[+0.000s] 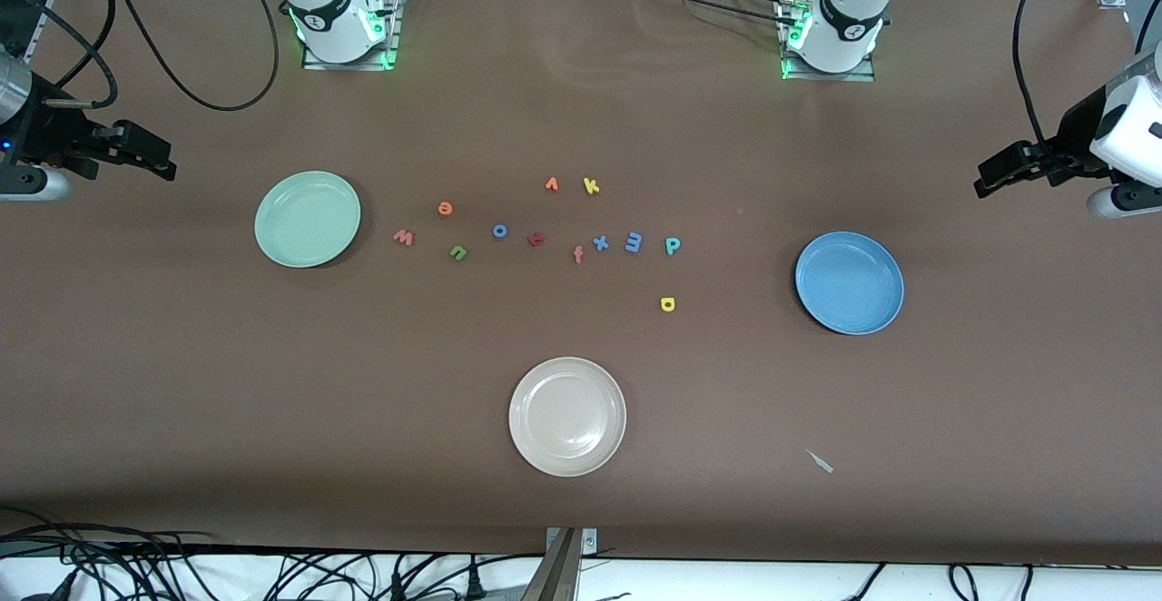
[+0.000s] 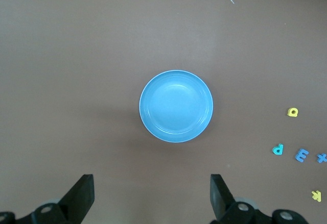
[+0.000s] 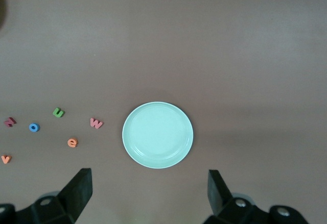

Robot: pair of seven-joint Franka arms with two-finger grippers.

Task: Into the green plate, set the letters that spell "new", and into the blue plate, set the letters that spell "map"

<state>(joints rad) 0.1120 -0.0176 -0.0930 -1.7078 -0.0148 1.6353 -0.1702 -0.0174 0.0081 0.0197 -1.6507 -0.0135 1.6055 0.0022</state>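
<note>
The green plate [image 1: 307,219] lies empty toward the right arm's end, the blue plate [image 1: 849,282] empty toward the left arm's end. Between them on the table lie the salmon w [image 1: 403,237], green n [image 1: 458,252], orange e [image 1: 445,209], blue m [image 1: 634,241], teal p [image 1: 672,245] and yellow a [image 1: 667,304]. My right gripper [image 3: 148,180] hangs open high above the table near the green plate [image 3: 158,134]. My left gripper [image 2: 152,183] hangs open high near the blue plate [image 2: 176,105]. Neither holds anything.
Other letters lie among them: a blue o [image 1: 499,231], a dark red letter [image 1: 536,239], a salmon f [image 1: 577,255], a blue x [image 1: 600,241], an orange v [image 1: 551,185], a yellow k [image 1: 591,186]. A cream plate [image 1: 567,416] lies nearest the front camera.
</note>
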